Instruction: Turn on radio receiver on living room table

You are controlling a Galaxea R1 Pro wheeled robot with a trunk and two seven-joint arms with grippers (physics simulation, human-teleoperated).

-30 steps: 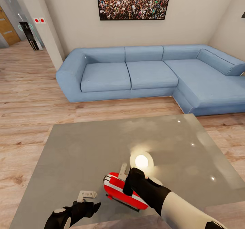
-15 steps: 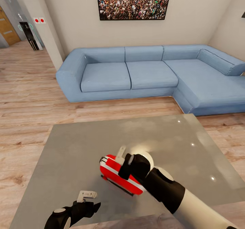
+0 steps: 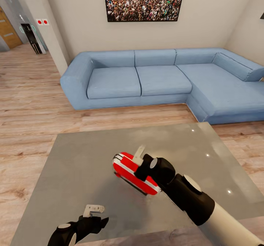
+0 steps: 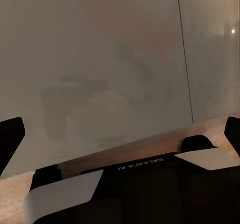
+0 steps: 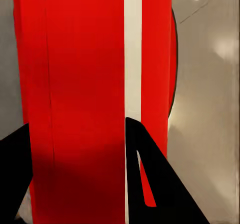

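Bright red radio receiver [image 3: 134, 172], white-banded

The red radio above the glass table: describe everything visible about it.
The small bright red rounded-box radio receiver has a white band along its length and a thin dark strip along its lower edge. It looks like smooth glossy plastic. It is held tilted just above the glossy grey coffee table, near the middle of the near half. The right gripper is on it from above; in the right wrist view its dark fingers lie against the red body. Dial and grille are not visible.
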